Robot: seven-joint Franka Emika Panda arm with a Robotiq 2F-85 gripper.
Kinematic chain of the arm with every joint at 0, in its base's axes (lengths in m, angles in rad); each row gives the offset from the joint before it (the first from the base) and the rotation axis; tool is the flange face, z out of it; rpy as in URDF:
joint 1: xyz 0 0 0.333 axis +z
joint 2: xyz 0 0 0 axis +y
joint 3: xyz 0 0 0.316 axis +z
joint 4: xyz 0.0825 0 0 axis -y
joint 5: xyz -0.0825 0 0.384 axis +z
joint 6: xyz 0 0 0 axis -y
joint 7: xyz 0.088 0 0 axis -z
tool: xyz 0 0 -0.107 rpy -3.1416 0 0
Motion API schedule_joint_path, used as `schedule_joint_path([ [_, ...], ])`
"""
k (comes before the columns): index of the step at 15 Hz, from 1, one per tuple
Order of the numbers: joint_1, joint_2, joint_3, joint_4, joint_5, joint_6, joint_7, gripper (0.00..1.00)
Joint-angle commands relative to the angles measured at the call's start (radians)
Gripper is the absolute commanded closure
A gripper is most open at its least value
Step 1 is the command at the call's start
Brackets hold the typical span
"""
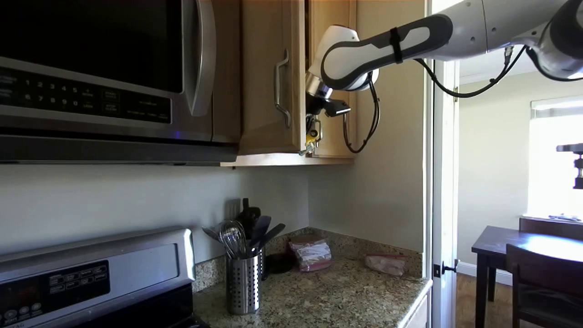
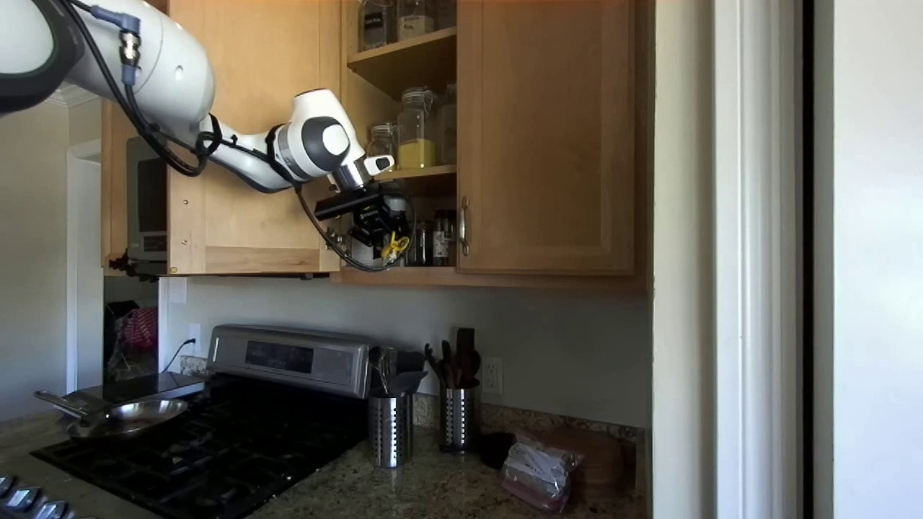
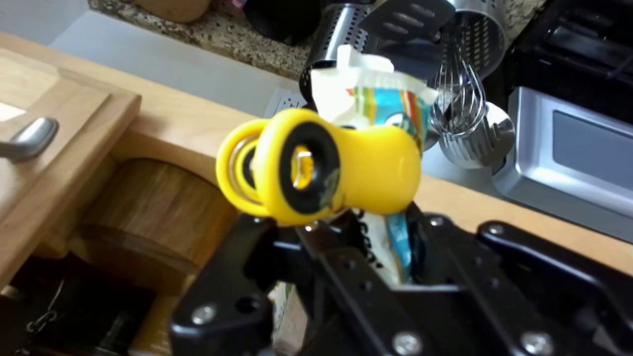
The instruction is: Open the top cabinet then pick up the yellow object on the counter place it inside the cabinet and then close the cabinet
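The black two-fingered pincer [image 2: 386, 236] is clamping the bright yellow, rounded object with a black ring [image 3: 346, 168]; its jaws are standing drawn in, their exact gap hiding behind the load. A white packet printed in coloured stripes [image 3: 381, 96] is showing behind the yellow object; the views are not settling whether the two are joined.

The object is hanging well above the beige-brown speckled granite surface [image 1: 328, 296], in front of the lowest bay of the light honey-coloured wooden top cabinet [image 2: 433, 277]. The cabinet's raised-panel door with a slim metal bar handle [image 1: 264, 100] is standing open.

In the wrist view, the object is lying at about 12 o'clock from the pincer, its long axis running roughly from 9 to 3 o'clock. The bay is opening towards 8 o'clock of the object, beyond the pale wooden bottom rail [image 3: 183, 126]. A brown, round wooden item [image 3: 158, 207] is occupying that direction.

Judgement: placing and closing are pending. The next move is likely calling for travel towards 8 o'clock, clearing the rail; the packet is possibly risking a snag there.
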Motion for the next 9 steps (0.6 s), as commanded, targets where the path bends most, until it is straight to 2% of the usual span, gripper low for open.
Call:
schedule_joint_path([
  [1,-0.006,0.054,-0.002,0.080,0.004,0.039,-0.019,0.92],
  [9,-0.016,0.244,0.014,0.282,0.056,0.169,-0.127,0.93],
])
